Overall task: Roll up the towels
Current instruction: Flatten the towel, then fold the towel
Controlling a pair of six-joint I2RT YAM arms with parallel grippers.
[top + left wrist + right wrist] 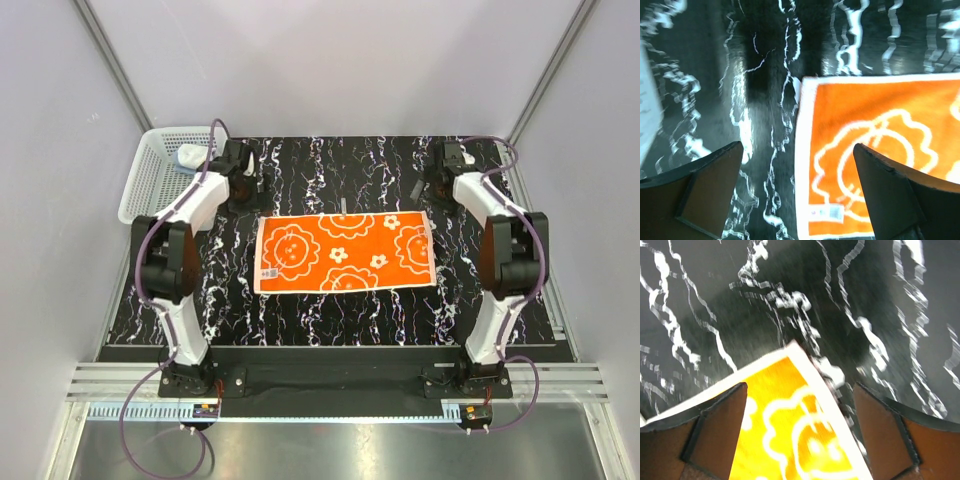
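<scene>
In the centre of the top view, the orange towel (pixel 345 252) is shown spread flat in a single layer on the black, white-veined counter (pixel 300 175), printed side up, with its long edges running left to right and a white border visible all round. A small label (pixel 268 272) is seen at its lower left corner. The left arm (pixel 185 225) and the right arm (pixel 500 235) are bent inward, so that the left jaws are placed just beyond the towel's upper left corner and the right jaws just beyond its upper right corner. In the left wrist view, which is blurred, the left jaws are spread wide with nothing between them: one dark finger (pixel 705 197) is framed against bare counter, the other (pixel 895 197) against the orange towel (pixel 880 125), whose short edge and label (pixel 825 212) lie between the two. In the right wrist view the right jaws are likewise spread wide and hold nothing, a corner of the towel (pixel 785 440) being seen between the fingers (pixel 710 435). At the upper left of the top view a white perforated basket (pixel 150 190) is set at the counter's corner, with a pale object (pixel 192 157) inside that cannot be identified.
</scene>
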